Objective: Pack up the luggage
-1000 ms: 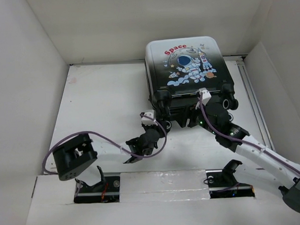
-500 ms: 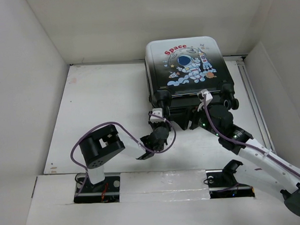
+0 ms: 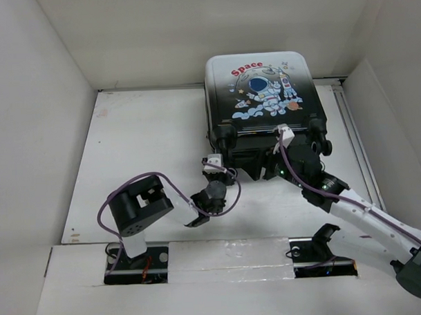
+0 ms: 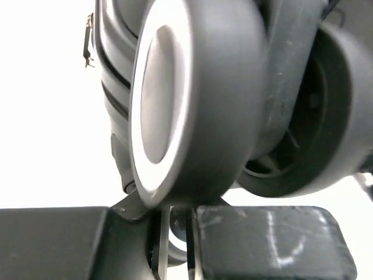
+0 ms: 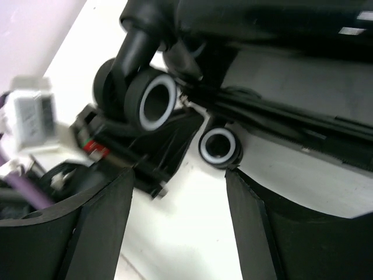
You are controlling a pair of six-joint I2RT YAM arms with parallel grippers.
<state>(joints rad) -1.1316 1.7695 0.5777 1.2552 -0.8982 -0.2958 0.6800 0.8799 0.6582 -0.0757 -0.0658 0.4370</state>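
The luggage (image 3: 262,93) lies shut in the upper middle of the top view, a bit to the right. Its spaceman picture faces up and its wheels point toward the arms. It sits on the white table (image 3: 148,146). The left gripper (image 4: 175,216) is squeezed narrow, right under one grey wheel (image 4: 192,105). The right gripper (image 5: 179,181) is wide and holds nothing, close to the wheels.

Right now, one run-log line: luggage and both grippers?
luggage: print side up | left gripper: shut, at a wheel, holding nothing | right gripper: open, near luggage, holding nothing
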